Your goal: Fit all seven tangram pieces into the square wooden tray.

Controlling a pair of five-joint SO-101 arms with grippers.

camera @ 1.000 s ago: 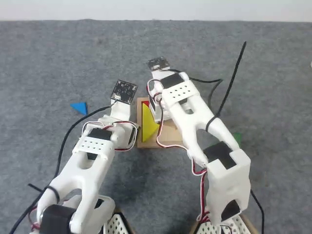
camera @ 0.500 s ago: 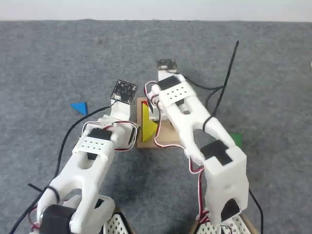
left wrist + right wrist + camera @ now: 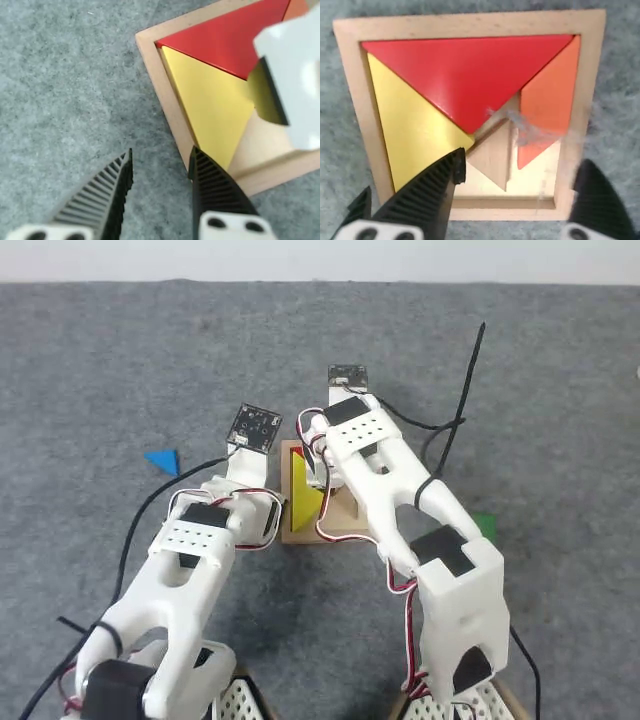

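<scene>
Progress stands at partial completion. The square wooden tray (image 3: 470,22) sits on the grey carpeted table (image 3: 120,360) between the two arms. Four pieces are in it. The large red triangle (image 3: 470,75) lies along one side. The large yellow triangle (image 3: 410,130) lies along the adjoining side and touches the red one edge to edge. The orange slanted four-sided piece (image 3: 547,105) lies against the opposite side. The rest of the tray floor shows pale wood; a wood-coloured triangle lies there. Two pieces lie loose on the carpet, well apart from the tray: a small blue triangle (image 3: 162,460) on the left arm's side and a small green piece (image 3: 487,525) on the right arm's side, partly hidden by that arm. That makes six pieces counted of seven. The right gripper (image 3: 520,167) hangs over the tray's unfilled part, its pincer spread wide and holding nothing. The left gripper (image 3: 161,155) hovers over the carpet just beside the tray's rim, its pincer also spread and empty. In the inspector's judgement, less than half the fitting is outstanding, starting with fetching the loose pieces.
</scene>
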